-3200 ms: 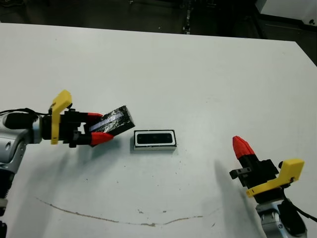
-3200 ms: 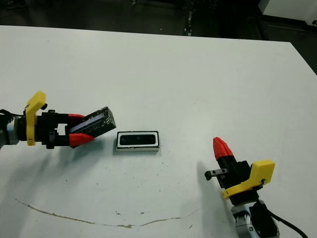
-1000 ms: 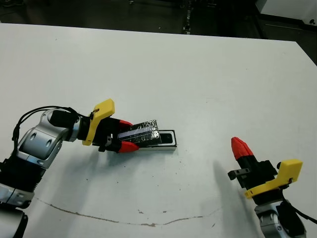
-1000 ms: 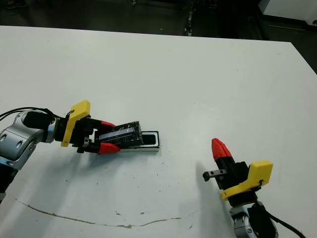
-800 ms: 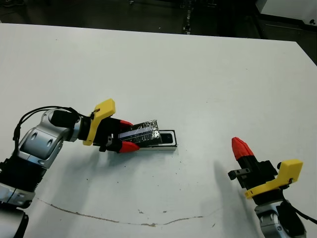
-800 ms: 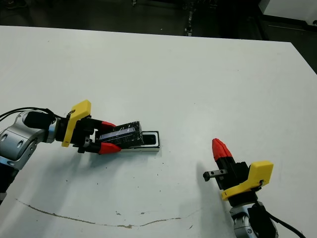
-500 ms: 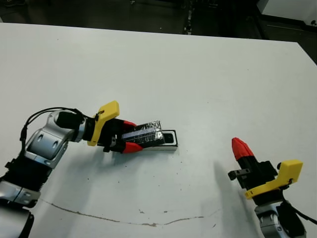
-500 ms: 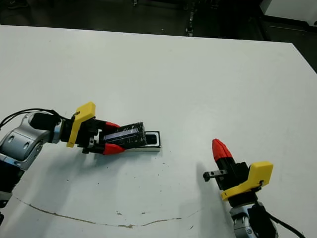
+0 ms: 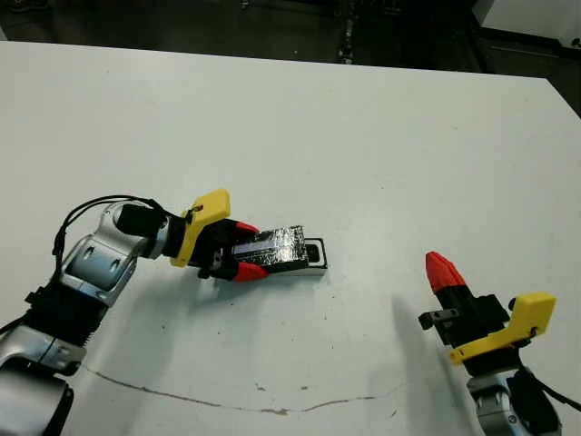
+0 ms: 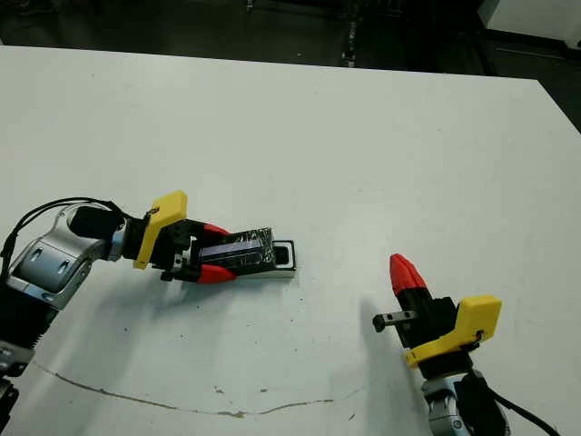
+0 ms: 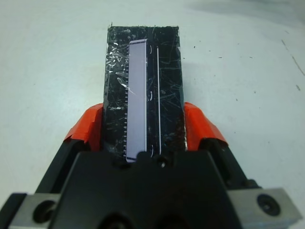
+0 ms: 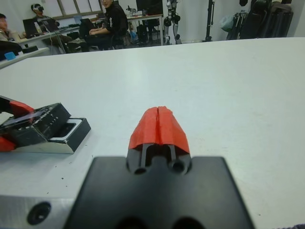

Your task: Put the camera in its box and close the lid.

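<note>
**Lid partly over the box, one end still uncovered**

The left gripper [image 9: 238, 252] clamps the black rectangular lid with silvery crinkled patches and a pale strip on top [image 9: 277, 246], one red finger on each long side. The lid lies over most of the small shallow box, white inside with a thin dark rim [image 9: 313, 255], which sits near the middle of the white tabletop [image 9: 363, 136], a little toward the near edge. Only the box's right end shows past the lid.

To finish well, the lid likely needs to travel further toward that exposed end, with its long sides parallel to the box rim, then be pressed down flat before the fingers let go. In the right wrist view it looks raised at the end away from the gripper, so levelling matters; releasing early could leave it propped.

The camera, a small flat glossy black oblong [image 9: 311, 253], shows only as a dark patch in the open end; most of it is covered.

The right gripper [image 10: 406, 274] rests well apart near the right near corner, its red fingers pressed together and holding nothing.
</note>
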Robot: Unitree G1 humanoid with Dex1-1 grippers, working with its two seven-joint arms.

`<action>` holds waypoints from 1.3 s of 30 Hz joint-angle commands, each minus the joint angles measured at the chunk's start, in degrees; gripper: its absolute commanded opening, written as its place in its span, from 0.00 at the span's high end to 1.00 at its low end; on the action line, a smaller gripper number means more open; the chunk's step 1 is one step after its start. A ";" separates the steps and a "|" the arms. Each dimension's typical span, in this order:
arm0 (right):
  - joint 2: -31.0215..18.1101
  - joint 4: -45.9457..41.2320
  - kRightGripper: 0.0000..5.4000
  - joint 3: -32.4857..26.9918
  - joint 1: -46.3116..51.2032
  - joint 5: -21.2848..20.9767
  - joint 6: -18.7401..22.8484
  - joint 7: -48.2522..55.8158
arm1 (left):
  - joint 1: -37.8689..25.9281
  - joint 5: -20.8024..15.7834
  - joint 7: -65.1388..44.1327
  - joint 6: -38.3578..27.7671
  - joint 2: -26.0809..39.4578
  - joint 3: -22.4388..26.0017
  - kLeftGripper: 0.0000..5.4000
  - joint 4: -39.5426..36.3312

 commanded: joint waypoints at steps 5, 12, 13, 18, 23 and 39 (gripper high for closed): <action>-1.48 -0.12 1.00 -0.76 0.31 -0.28 0.55 0.06 | -0.54 1.22 -2.12 3.30 -5.84 -5.17 0.41 4.16; -1.76 -0.33 1.00 -0.69 0.33 -0.26 0.46 -0.09 | -2.70 3.43 -1.88 1.23 -9.66 -7.31 0.41 8.35; -1.77 -0.45 1.00 -0.66 0.39 -0.37 0.49 -0.21 | -2.99 3.74 -1.92 1.05 -10.10 -7.58 0.41 8.97; -1.88 -0.71 1.00 -0.70 0.68 0.28 0.92 0.00 | -4.55 5.01 -1.92 1.71 -11.96 -8.62 0.41 10.87; -2.00 -0.59 1.00 -0.66 0.80 -0.04 0.38 0.22 | -5.37 5.86 -2.34 1.43 -13.34 -9.25 0.41 12.47; -1.76 -1.00 1.00 -0.07 1.60 0.07 0.54 -0.29 | -5.87 10.08 -0.21 3.98 -13.25 -11.87 0.41 11.94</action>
